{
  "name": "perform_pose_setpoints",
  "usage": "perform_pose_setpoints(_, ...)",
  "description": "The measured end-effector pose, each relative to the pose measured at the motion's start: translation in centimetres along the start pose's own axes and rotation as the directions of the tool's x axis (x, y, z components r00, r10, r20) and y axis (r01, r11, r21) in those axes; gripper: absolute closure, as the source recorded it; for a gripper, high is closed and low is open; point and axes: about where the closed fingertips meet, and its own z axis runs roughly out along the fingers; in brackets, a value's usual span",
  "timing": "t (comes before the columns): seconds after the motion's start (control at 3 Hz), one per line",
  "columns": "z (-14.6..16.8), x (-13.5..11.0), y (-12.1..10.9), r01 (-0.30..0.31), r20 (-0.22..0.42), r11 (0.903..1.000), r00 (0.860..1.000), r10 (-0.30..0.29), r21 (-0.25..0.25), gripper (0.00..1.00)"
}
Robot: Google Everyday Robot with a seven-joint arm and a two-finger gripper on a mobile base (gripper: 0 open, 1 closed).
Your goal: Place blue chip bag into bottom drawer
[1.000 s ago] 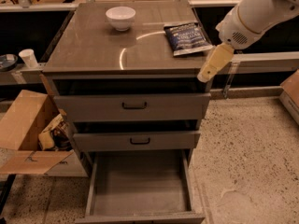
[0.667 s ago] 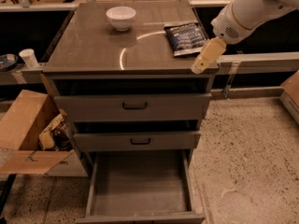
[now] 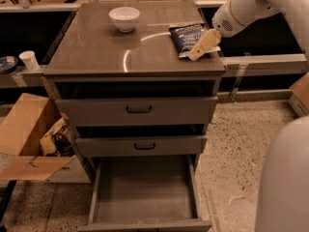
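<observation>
The blue chip bag [image 3: 185, 35] lies flat on the grey cabinet's top [image 3: 96, 47], by the right edge, nearer the front. My gripper [image 3: 202, 45], cream coloured at the end of the white arm [image 3: 241, 8], reaches in from the upper right. It sits over the bag's right front part, at or just above it; I cannot see if they touch. The bottom drawer [image 3: 145, 192] is pulled out at the cabinet's foot, its grey floor bare. The two upper drawers with black handles [image 3: 139, 109] are nearly closed.
A white bowl [image 3: 124, 18] stands at the back of the cabinet top, left of the bag. An open cardboard box [image 3: 24, 129] with clutter sits on the floor at the left. A paper cup [image 3: 30, 60] stands on a ledge at the left. My pale body [image 3: 285, 178] fills the lower right.
My gripper has moved farther back and to the left, from beyond the cabinet's right front corner to over the bag's right front part. The bag and drawers have not moved.
</observation>
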Motion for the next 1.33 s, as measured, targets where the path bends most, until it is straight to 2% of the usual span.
perform_pose_setpoints(0.33,2.8,-0.2,-1.5,-0.041,-0.017,0.9991,0.999,0.041,-0.003,0.0)
perform_pose_setpoints(0.67,5.2,0.6,-3.2,-0.076,-0.053,0.997,0.996,0.077,0.016,0.0)
perform_pose_setpoints(1.33,6.6,3.7,-6.3,-0.161,-0.091,0.9828,0.981,0.169,0.09,0.0)
